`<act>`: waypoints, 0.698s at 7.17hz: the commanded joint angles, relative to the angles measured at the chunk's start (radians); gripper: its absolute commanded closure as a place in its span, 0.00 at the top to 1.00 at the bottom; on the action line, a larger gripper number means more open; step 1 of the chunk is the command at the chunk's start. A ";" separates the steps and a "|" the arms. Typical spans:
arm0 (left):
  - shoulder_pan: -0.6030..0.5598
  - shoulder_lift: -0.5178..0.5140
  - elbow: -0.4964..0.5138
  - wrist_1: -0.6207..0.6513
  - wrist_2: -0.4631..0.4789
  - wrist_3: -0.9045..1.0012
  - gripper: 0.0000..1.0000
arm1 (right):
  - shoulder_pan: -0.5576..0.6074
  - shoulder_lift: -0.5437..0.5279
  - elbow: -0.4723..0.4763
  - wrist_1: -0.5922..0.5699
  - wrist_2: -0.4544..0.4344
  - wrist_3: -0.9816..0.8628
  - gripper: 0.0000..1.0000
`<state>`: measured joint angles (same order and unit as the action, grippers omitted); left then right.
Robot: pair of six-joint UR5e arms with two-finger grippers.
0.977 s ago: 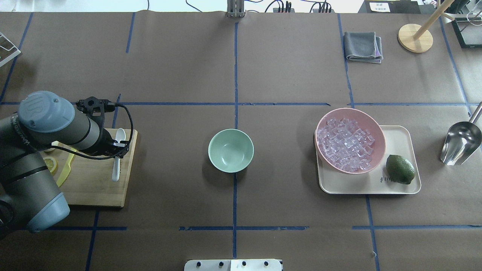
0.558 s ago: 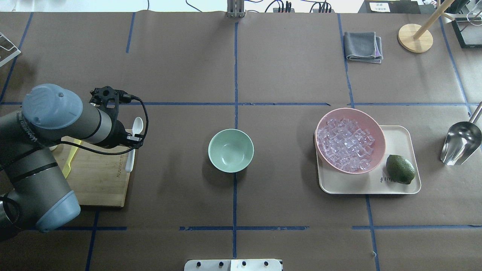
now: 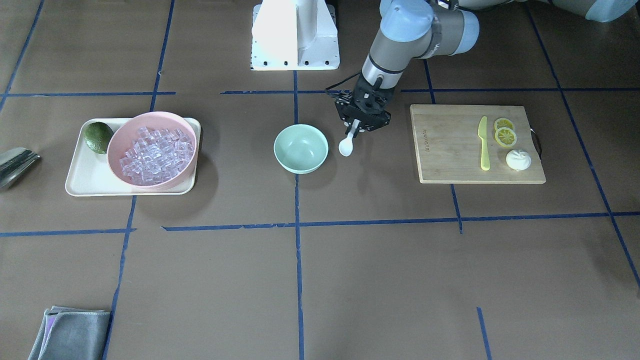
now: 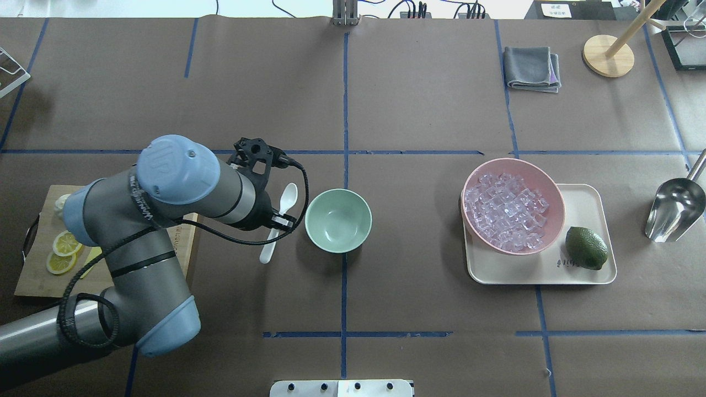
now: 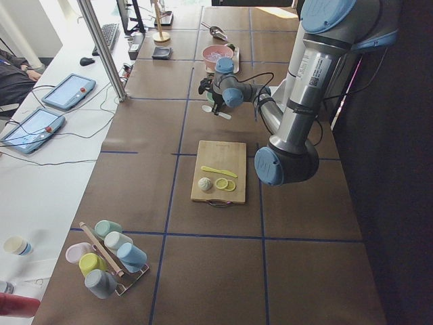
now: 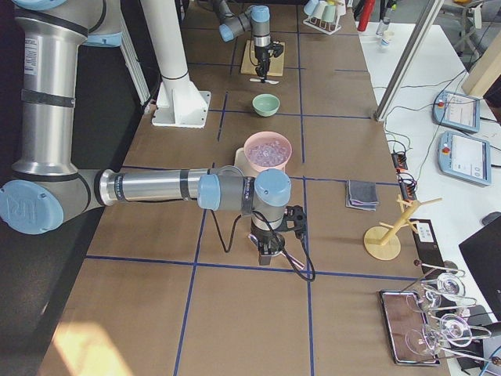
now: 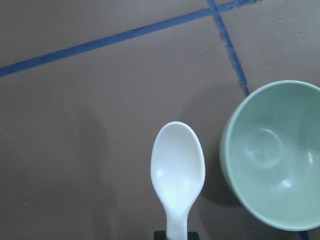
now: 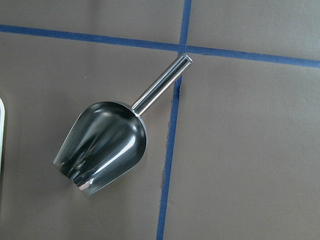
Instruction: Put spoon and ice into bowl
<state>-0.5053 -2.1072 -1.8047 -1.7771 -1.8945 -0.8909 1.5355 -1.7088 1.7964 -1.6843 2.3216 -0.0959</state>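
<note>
My left gripper (image 4: 278,220) is shut on the handle of the white spoon (image 4: 287,199) and holds it above the table, just left of the mint-green bowl (image 4: 338,220). In the left wrist view the spoon's scoop (image 7: 177,170) sits beside the bowl's rim (image 7: 235,175), apart from it. The bowl is empty. The ice (image 4: 506,212) fills the pink bowl (image 4: 554,190) on the tray. My right gripper (image 6: 267,254) shows only in the exterior right view; it is open. Its wrist camera looks down on a metal scoop (image 8: 102,150).
The cream tray (image 4: 584,270) also holds an avocado (image 4: 586,248). The metal scoop (image 4: 674,212) lies right of the tray. A wooden cutting board (image 3: 445,145) with a yellow-green knife (image 3: 483,142) and lemon slices (image 3: 504,131) lies on my left. A grey cloth (image 4: 532,69) lies at the far right.
My left arm has carried the spoon from over the cutting board rightward across the table to beside the green bowl. Nothing else has moved.
</note>
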 commanded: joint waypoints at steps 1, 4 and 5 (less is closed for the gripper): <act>0.028 -0.124 0.096 0.016 0.000 0.001 0.00 | 0.000 -0.003 0.000 0.000 0.001 -0.001 1.00; 0.027 -0.169 0.137 0.045 -0.001 -0.013 0.99 | 0.000 -0.003 0.000 0.000 -0.001 -0.001 1.00; 0.027 -0.168 0.137 0.045 -0.001 -0.013 1.00 | 0.000 -0.003 0.000 0.000 -0.001 -0.001 1.00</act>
<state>-0.4782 -2.2734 -1.6697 -1.7348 -1.8959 -0.9001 1.5355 -1.7119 1.7963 -1.6843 2.3211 -0.0967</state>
